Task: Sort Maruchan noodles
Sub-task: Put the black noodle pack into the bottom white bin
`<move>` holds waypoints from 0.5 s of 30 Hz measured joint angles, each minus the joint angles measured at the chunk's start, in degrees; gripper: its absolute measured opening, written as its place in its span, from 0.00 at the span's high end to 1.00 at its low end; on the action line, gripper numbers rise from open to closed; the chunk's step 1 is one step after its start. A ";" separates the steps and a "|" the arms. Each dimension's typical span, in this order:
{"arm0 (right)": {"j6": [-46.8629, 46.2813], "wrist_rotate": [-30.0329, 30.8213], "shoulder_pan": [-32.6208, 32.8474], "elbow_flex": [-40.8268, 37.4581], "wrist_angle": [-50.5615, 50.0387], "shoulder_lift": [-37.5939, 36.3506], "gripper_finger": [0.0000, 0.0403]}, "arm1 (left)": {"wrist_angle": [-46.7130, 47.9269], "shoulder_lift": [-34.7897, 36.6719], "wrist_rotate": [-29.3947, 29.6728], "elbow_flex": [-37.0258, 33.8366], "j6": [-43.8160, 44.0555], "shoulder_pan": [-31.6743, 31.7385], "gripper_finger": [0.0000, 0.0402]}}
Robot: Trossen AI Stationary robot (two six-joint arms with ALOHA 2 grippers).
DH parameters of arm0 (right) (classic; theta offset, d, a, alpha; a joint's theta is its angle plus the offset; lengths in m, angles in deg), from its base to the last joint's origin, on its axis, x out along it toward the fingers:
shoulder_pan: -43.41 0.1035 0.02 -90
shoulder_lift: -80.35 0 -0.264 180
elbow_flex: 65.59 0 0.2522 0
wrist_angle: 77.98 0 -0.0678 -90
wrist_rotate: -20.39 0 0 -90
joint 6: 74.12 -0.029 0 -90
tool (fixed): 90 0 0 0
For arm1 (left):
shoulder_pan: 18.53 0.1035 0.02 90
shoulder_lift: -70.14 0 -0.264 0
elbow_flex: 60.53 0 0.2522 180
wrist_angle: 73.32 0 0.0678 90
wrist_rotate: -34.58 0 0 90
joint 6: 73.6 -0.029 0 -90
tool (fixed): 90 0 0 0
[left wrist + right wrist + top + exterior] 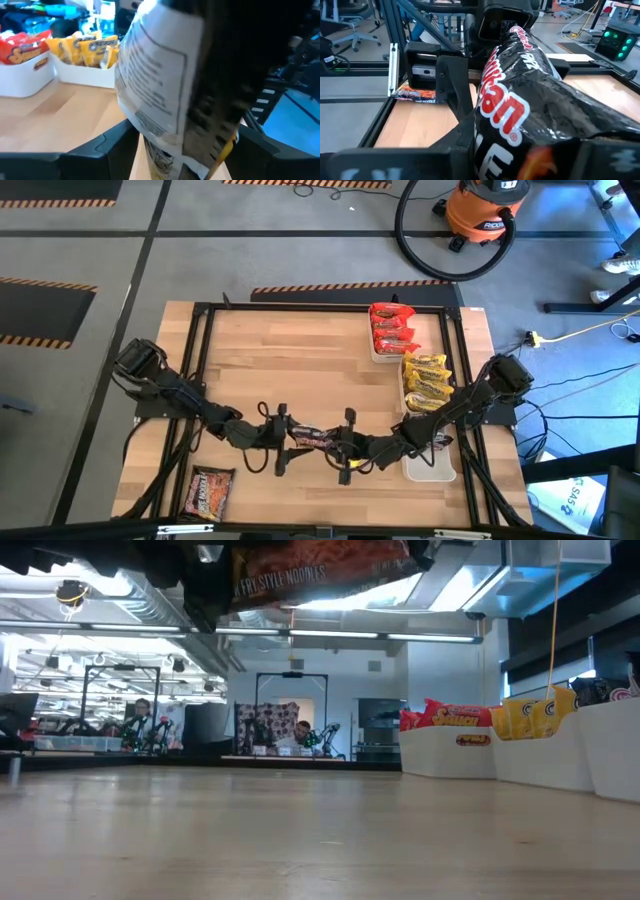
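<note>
We see dark packet [312, 438] mid-air near worktop front edge: right gripper [343, 448] jaws pinching it, left gripper [281, 439] jaws spread alongside.

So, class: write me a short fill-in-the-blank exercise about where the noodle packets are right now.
1. The dark noodle packet hangs above the table between the ____ grippers.
2. The tray farthest from the robot holds ____ packets.
3. The middle tray holds ____ packets.
4. One more packet lies flat near the ____ arm's side.

Missing words: two; red; yellow; left
</note>
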 joint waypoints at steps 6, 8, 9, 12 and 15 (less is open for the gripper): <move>0.01 -0.96 0.05 0.00 0.27 -0.07 0.76 | -1.71 0.00 -3.52 0.00 -2.89 0.04 0.39; 0.00 -0.95 0.04 0.00 0.37 -0.07 0.76 | -1.74 -0.02 -3.50 0.00 -3.87 0.07 0.41; 0.00 -0.94 0.04 0.00 0.54 -0.07 0.76 | -1.80 -0.01 -3.50 0.00 -4.00 0.07 0.42; -0.02 -0.91 0.00 0.00 0.55 -0.07 0.76 | -1.84 0.00 -3.35 0.00 -5.01 0.04 0.47; -0.29 -0.88 0.00 0.00 0.55 -0.07 0.76 | -1.77 0.00 -3.35 0.00 -5.48 0.04 0.53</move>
